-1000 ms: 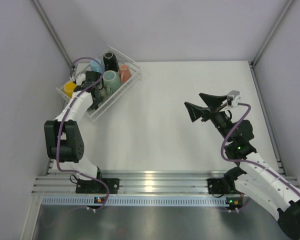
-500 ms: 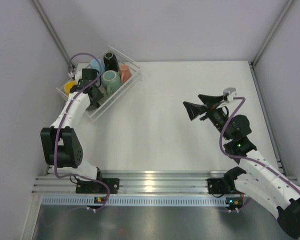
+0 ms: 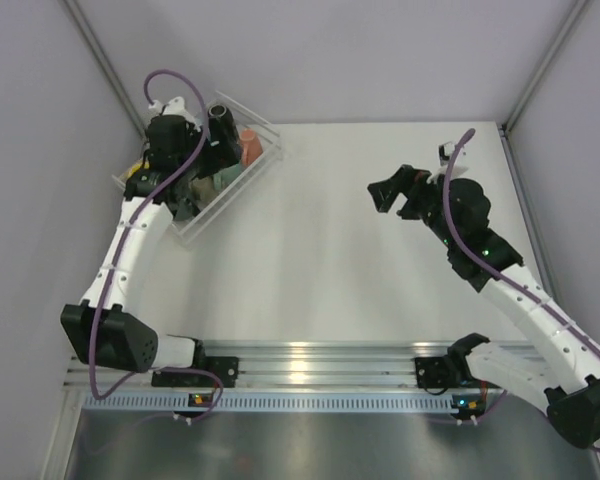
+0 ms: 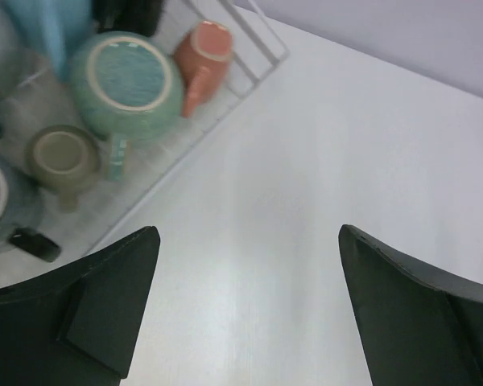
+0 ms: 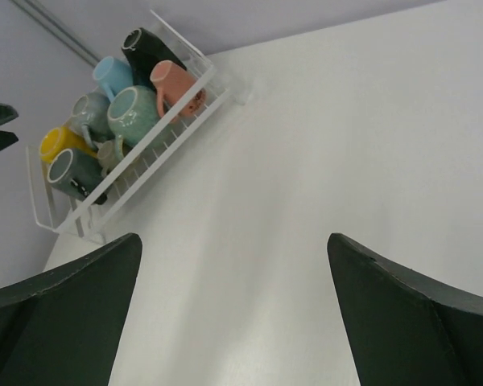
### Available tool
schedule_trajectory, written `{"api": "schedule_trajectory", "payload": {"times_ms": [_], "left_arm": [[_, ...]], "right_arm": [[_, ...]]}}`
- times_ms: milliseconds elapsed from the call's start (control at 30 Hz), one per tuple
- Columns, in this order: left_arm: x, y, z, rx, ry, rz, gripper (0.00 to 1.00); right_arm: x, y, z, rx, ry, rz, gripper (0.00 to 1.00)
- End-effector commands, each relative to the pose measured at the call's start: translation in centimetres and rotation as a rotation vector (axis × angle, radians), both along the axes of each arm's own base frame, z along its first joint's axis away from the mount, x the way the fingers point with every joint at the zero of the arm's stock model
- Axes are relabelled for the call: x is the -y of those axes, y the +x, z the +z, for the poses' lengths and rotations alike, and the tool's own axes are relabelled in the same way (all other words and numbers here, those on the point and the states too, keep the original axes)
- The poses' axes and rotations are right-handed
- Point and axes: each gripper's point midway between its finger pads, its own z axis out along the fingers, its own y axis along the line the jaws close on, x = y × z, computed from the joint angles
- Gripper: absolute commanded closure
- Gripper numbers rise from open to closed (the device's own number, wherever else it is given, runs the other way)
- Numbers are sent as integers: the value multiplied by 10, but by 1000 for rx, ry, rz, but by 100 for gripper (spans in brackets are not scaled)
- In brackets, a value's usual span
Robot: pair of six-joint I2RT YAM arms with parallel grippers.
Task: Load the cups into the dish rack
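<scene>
Dish rack (image 5: 215,77): clear plastic, set at an angle on the white table (image 5: 346,145); seen whole only in the right wrist view.
Cups (image 5: 113,112): all packed inside the dish rack, touching one another.
Right wrist view: picks out eight in the rack, namely black mug (image 5: 147,44), light blue cup (image 5: 111,75), salmon pink cup (image 5: 174,79), teal mug (image 5: 132,112), grey-blue mug (image 5: 87,108), yellow cup (image 5: 56,145), dark green mug (image 5: 71,173) and small olive cup (image 5: 109,153).
Left wrist view: takes in one end of the rack only, close up; teal mug with a flat round end facing up, salmon pink cup lying tilted beside it against the bars, small olive cup on its other side; yellow cup out of frame.
Top view: hides much of the rack under the left arm (image 3: 130,250); black mug and salmon pink cup plain, the others only as slivers.
Left gripper (image 4: 247,241): spread wide, nothing between the fingers; raised over the rack in the top view, framing bare table just beside the rack's long side in its own view.
Right gripper (image 5: 233,241): spread wide too, nothing in it; well apart from the rack, facing toward it.
</scene>
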Motion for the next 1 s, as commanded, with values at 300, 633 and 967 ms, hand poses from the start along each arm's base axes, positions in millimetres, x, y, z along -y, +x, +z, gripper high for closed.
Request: {"api": "schedule_trajectory", "payload": {"times_ms": [300,633,967], "left_arm": [[154,-89,59,376,-237,-664,2],[170,-144,61,476,-380,-801,1],[165,-165,72,520,-392,-827,1]], "right_arm": [[46,-14,38,-108,-216,-134,1],[22,-31,41,-95,-117,3,1],[7,-39,42,-98,-50,83,1]]}}
